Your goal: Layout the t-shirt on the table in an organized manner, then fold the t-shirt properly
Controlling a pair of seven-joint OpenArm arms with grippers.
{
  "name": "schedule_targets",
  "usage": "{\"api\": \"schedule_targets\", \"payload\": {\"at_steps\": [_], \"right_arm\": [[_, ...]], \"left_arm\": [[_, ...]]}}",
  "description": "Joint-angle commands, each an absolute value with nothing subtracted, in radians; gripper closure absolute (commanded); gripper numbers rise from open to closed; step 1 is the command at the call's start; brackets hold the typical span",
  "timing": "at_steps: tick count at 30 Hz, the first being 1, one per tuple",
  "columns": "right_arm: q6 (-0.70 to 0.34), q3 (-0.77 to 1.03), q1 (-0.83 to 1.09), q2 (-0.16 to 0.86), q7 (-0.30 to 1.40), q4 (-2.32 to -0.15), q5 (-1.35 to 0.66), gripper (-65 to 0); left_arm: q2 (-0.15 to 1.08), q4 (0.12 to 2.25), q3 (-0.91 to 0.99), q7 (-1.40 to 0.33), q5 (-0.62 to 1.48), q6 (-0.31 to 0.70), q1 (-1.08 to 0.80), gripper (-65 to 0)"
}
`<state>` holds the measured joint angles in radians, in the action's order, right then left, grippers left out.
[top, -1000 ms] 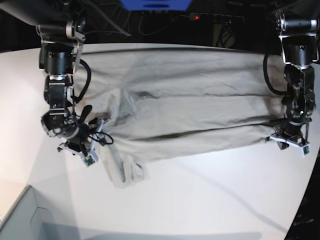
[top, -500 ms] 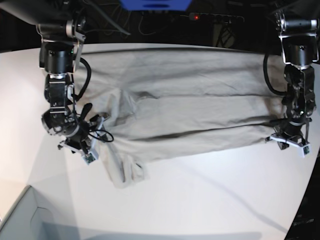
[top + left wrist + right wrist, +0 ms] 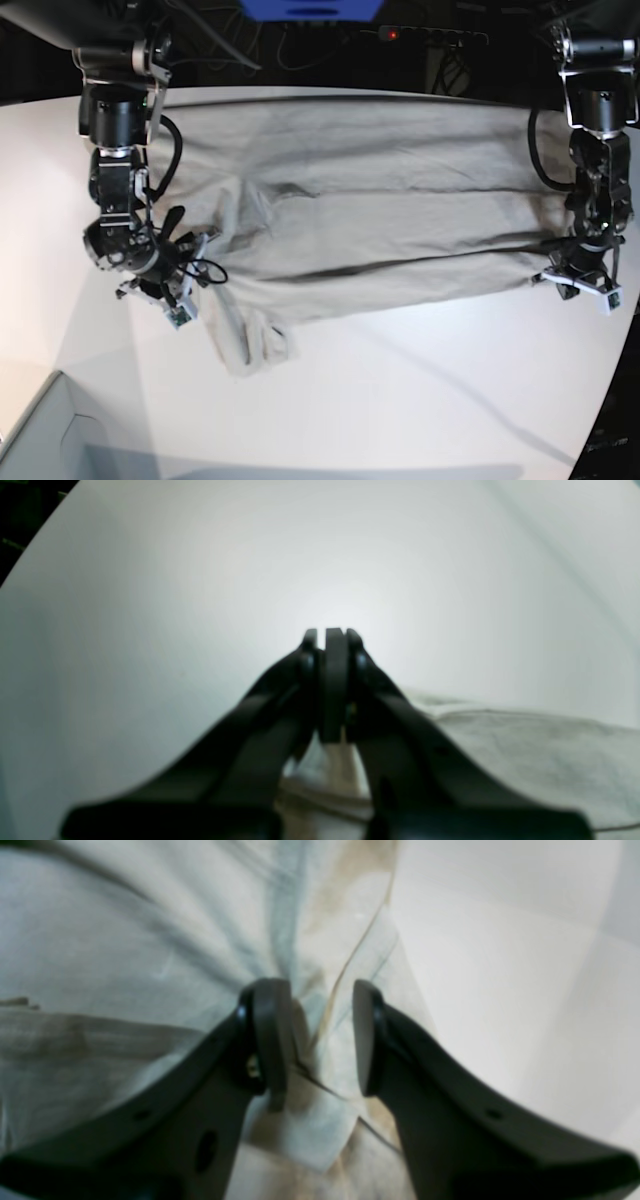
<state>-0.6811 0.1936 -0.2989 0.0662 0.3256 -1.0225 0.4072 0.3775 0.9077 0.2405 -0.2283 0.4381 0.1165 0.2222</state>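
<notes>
White tabletop fills the base view, and the table (image 3: 400, 410) is seen with a curved far edge against a dark background of cables and a blue object. At about 7 o'clock a corner of a grey box (image 3: 40, 440) is shown. The t-shirt (image 3: 370, 200) is laid across the far half of the table, spread lengthwise from 9 o'clock toward 3 o'clock, with long creases along it and one bunched flap (image 3: 245, 345) turned toward 7 o'clock.

The left gripper (image 3: 580, 280) is placed at the 3 o'clock end of the cloth. In its wrist view the left gripper (image 3: 332, 645) is seen with the jaws pressed together, and a strip of the t-shirt (image 3: 525, 760) is pinched between them lower down. Compared with a second ago, nothing is changed here: arm, grip and the cloth end are found in the same place.

The right gripper (image 3: 185, 270) is held at the 9 o'clock end, over the shirt's edge. In its wrist view the right gripper (image 3: 320, 1035) is shown with the jaws at a middling gap, a gathered ridge of the t-shirt (image 3: 125, 950) lying between them and touching the one finger (image 3: 270, 1035); whether the cloth is clamped cannot be told. Against the earlier frames, this gripper is shifted very slightly, and the flap near it is drawn a little tighter; the rest of the shirt is unchanged.
</notes>
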Motion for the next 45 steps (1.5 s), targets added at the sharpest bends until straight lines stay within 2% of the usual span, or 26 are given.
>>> {"api": "schedule_targets", "payload": {"at_steps": [1,19,23,27,45], "right_arm": [[-0.698,0.194,-0.323,0.073,0.303,-1.038,0.395,-19.3],[-0.698,0.216,-0.317,0.073,0.300,-1.036,0.395,-19.6],[-0.698,0.243,-0.317,0.073,0.300,-1.036,0.395,-24.0],[-0.698,0.243,-0.317,0.073,0.300,-1.036,0.395,-25.2],[-0.698,0.237,-0.312,0.064,0.298,-0.992,0.395,-24.6]], "left_arm": [[0.397,0.921,0.246,-0.202,0.441,0.119,0.246,-0.2],[0.394,0.921,0.246,-0.202,0.441,0.119,0.246,-0.2],[0.394,0.923,0.246,-0.202,0.441,0.119,0.246,-0.2],[0.394,0.923,0.246,-0.202,0.441,0.119,0.246,-0.2],[0.394,0.923,0.246,-0.202,0.441,0.119,0.246,-0.2]]}}
